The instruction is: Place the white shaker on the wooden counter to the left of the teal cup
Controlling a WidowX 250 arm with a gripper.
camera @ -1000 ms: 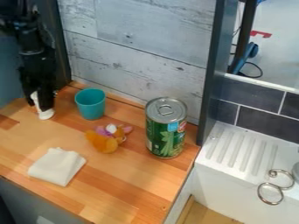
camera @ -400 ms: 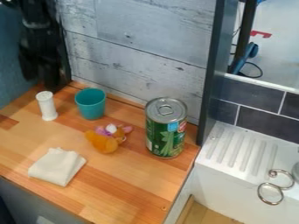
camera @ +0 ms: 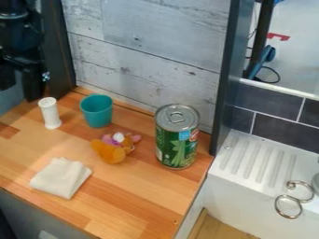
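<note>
Because the slim white cylinder stands upright and likely tips easily, clearance from it appears to be the main requirement at this position. It is on the wooden counter, just beside the teal cup but not touching it. The black gripper hangs at the upper left, apart from the cylinder, with its jaws spread and nothing between them. For a clean separation, the jaws should remain apart and travel straight up before any sideways movement; a lateral sweep at low height risks striking the cylinder's top or the dark upright post nearby. If contact becomes necessary, centre both jaws on the cylinder's body, vertically aligned, and apply light, even pressure.
</note>
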